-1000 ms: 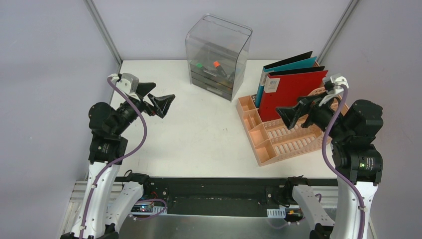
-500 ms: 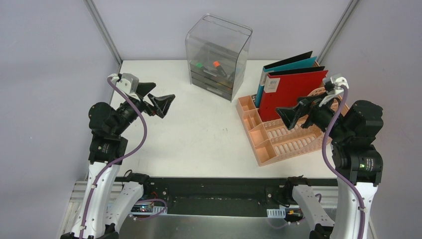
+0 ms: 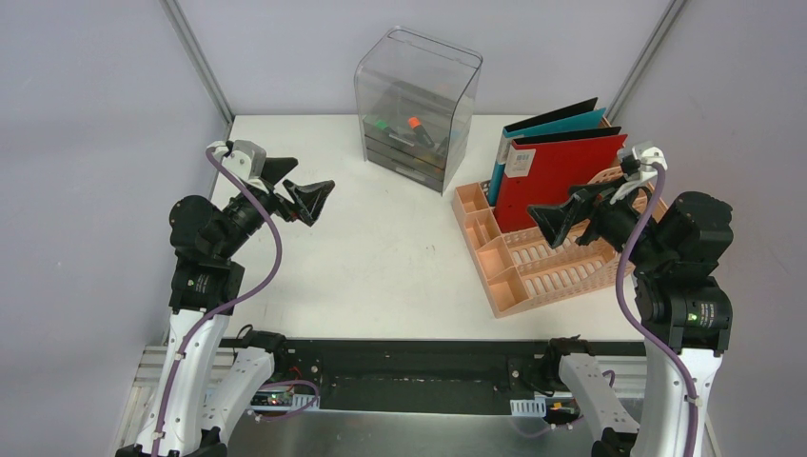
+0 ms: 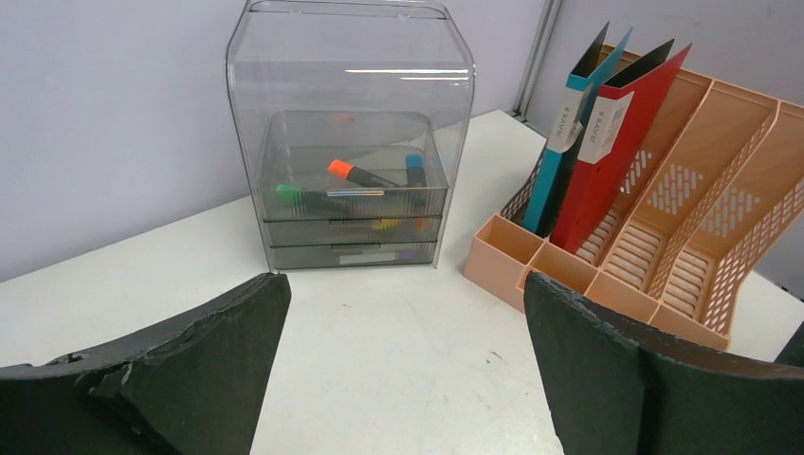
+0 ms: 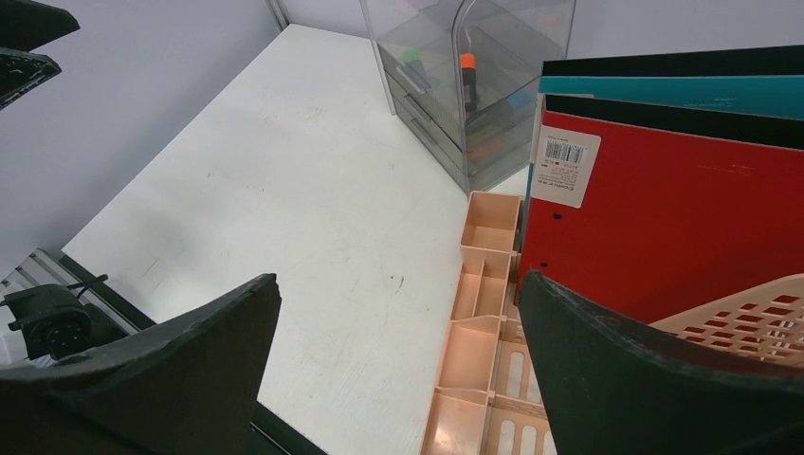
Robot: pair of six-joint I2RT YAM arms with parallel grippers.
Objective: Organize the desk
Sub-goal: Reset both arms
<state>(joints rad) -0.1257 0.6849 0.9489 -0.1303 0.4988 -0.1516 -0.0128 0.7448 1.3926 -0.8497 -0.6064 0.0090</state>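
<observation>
The white desk (image 3: 381, 248) fills the middle of the top view. My left gripper (image 3: 303, 193) hangs open above its left part, with nothing between its fingers (image 4: 190, 360); the bare desk (image 4: 398, 360) shows in the gap. My right gripper (image 3: 561, 211) is open too, raised over the front of the peach file rack (image 3: 533, 276), and holds nothing. In the right wrist view the rack's small front compartments (image 5: 474, 322) lie between the two fingers (image 5: 626, 379).
A clear grey drawer box (image 3: 417, 107) stands at the back centre with orange, green and blue markers (image 4: 356, 173) in its top drawer. Red (image 3: 561, 176) and teal (image 3: 547, 129) folders stand upright in the rack's back slots. Grey walls frame the desk.
</observation>
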